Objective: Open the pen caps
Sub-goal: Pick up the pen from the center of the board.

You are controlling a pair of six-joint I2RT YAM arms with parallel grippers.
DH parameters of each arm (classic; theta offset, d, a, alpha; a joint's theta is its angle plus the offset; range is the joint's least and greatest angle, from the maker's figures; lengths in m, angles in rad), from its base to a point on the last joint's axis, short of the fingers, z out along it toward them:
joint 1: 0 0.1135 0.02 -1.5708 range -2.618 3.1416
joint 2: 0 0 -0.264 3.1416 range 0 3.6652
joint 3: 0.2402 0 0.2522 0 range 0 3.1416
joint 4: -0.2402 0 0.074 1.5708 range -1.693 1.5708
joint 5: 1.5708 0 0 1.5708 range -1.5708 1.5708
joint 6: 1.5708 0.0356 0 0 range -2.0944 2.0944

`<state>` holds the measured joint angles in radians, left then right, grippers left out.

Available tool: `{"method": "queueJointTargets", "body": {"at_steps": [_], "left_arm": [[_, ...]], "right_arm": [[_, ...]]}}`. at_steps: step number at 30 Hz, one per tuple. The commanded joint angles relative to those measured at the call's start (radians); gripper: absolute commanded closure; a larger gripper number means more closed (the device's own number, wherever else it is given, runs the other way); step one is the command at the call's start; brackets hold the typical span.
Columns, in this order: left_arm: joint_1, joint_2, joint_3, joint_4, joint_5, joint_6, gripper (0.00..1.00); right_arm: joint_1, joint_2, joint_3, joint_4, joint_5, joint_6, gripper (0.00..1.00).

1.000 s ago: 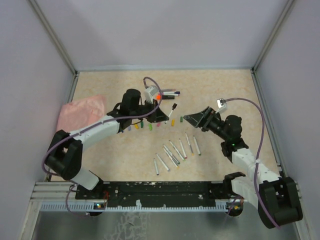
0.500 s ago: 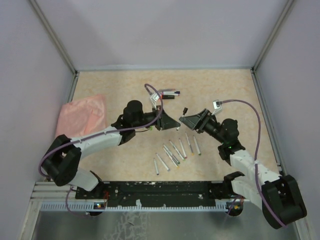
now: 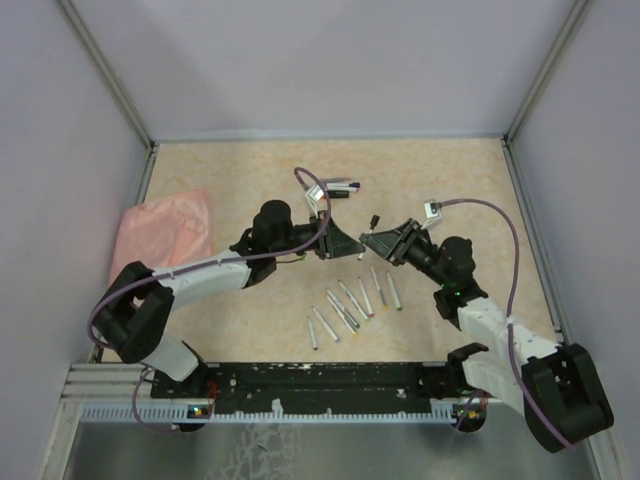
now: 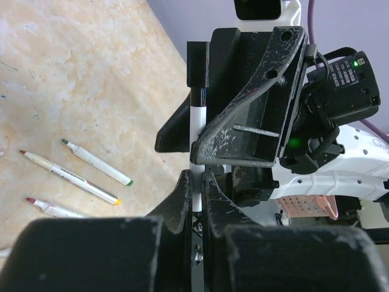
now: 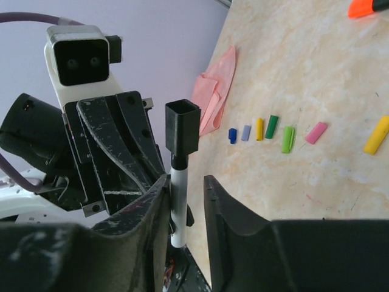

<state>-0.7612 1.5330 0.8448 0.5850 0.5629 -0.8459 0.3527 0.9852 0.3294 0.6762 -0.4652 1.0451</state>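
My left gripper [image 4: 196, 182] is shut on the white barrel of a pen [image 4: 196, 131], held roughly level above the table with its black cap [image 4: 197, 64] on the far end. My right gripper [image 5: 185, 180] faces it, jaws around the same pen [image 5: 180, 201] just below the black cap [image 5: 182, 126]. The barrel rests against one finger, with a gap to the other. In the top view both grippers [image 3: 340, 243] [image 3: 375, 240] meet mid-table. Several loose coloured caps [image 5: 271, 126] lie in a row on the table.
Several uncapped pens [image 3: 350, 300] lie between the arms' bases and the grippers; more pens [image 3: 340, 185] lie behind. A pink cloth [image 3: 165, 225] sits at the left. An orange highlighter tip [image 5: 364, 7] shows at the right wrist view's upper edge.
The left gripper carried the pen right toward the middle, the right gripper came in to meet it, and the right jaws narrowed around the barrel.
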Motion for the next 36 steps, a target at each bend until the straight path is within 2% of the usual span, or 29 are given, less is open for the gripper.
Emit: {"method": "queueJointTargets", "body": {"at_steps": [1,6,12,15,21,26,28,32,36], "left_arm": [[-0.006,0.016,0.040,0.047,0.012,-0.013,1.00],[-0.006,0.008,0.042,0.032,0.018,-0.001,0.98],[-0.006,-0.052,0.039,-0.072,0.010,0.080,0.56],[-0.006,-0.108,0.027,-0.137,-0.017,0.153,0.44],[-0.002,-0.280,-0.013,-0.198,-0.189,0.303,0.28],[0.018,-0.351,-0.028,-0.186,-0.278,0.351,0.02],[0.030,-0.357,-0.026,-0.183,-0.273,0.341,0.00],[0.050,-0.319,0.033,-0.209,-0.177,0.330,0.02],[0.051,-0.244,0.115,-0.260,-0.109,0.299,0.12]], "right_arm": [[0.027,0.024,0.062,0.089,-0.011,0.006,0.75],[0.034,0.023,0.066,0.101,-0.013,-0.006,1.00],[0.035,-0.027,0.067,0.032,0.016,-0.060,1.00],[0.033,-0.036,0.068,0.015,0.009,-0.078,1.00],[0.034,-0.027,0.083,-0.020,-0.076,-0.132,1.00],[0.034,-0.008,0.099,-0.041,-0.168,-0.182,1.00],[0.034,-0.001,0.104,-0.051,-0.189,-0.196,1.00],[0.034,0.014,0.116,-0.066,-0.226,-0.217,1.00],[0.034,0.017,0.120,-0.073,-0.237,-0.226,1.00]]}}
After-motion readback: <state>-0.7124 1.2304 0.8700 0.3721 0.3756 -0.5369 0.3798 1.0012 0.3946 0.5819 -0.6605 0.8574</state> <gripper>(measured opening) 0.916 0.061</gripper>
